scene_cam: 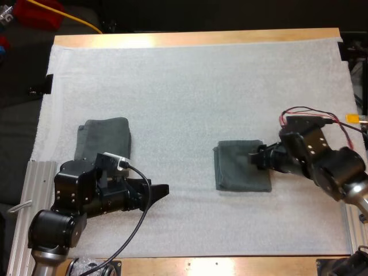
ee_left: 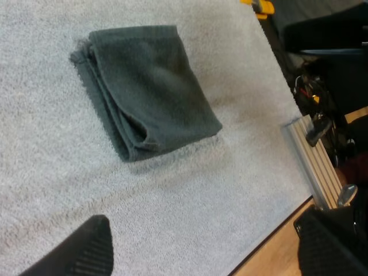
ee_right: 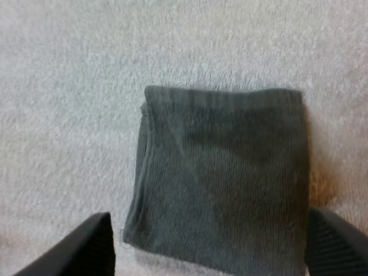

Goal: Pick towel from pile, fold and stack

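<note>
Neatly folded, the grey-green towel (scene_cam: 240, 167) lies flat; left claw (ee_left: 206, 230) and right claw (ee_right: 210, 224) gape wide.

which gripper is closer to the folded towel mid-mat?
Right. The right gripper is open at the folded towel's right edge. The left gripper is over bare mat, well to that towel's left, nearer the second towel.

Folded towel (ee_right: 224, 184): ribbed matt cloth; mat (scene_cam: 190, 92): fuzzy, rough; table (scene_cam: 195, 38): smooth wood; fingers (ee_right: 92, 247): ridged, matt
</note>
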### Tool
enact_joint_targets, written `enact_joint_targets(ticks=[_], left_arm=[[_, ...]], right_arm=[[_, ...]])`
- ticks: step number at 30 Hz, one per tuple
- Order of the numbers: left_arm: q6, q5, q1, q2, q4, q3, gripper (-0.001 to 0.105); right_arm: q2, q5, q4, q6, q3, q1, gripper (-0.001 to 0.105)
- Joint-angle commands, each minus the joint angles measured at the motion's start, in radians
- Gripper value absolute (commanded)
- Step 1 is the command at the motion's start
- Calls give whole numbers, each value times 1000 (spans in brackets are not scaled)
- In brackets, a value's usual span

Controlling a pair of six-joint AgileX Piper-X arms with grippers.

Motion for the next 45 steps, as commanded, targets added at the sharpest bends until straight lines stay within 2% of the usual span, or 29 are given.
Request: enact_joint_targets(ticks=[1, 5, 11, 16, 19, 25, 35, 45], left_arm=[[-1, 9, 3, 4, -11, 2, 65], [-1, 34, 3, 25, -16, 17, 65], [-1, 69, 3, 60, -60, 17, 65], [-1, 70, -11, 90, -104, 17, 66], [-4, 65, -50, 119, -133, 17, 72], [-56, -23, -147, 209, -207, 17, 71], [-212, -69, -280, 432, -431, 17, 71], [-342, -84, -295, 639, -641, 17, 71]], right_arm=[[-21, 0, 23, -1, -2, 2, 67], [-99, -51, 51, 4, -2, 2, 67], [-204, -191, 52, 4, -2, 2, 67], [-261, -245, 50, 4, -2, 2, 67], [-277, -273, 50, 2, -2, 2, 67], [-281, -273, 50, 2, -2, 2, 67], [-281, -273, 50, 2, -2, 2, 67], [-281, -273, 50, 2, -2, 2, 67]])
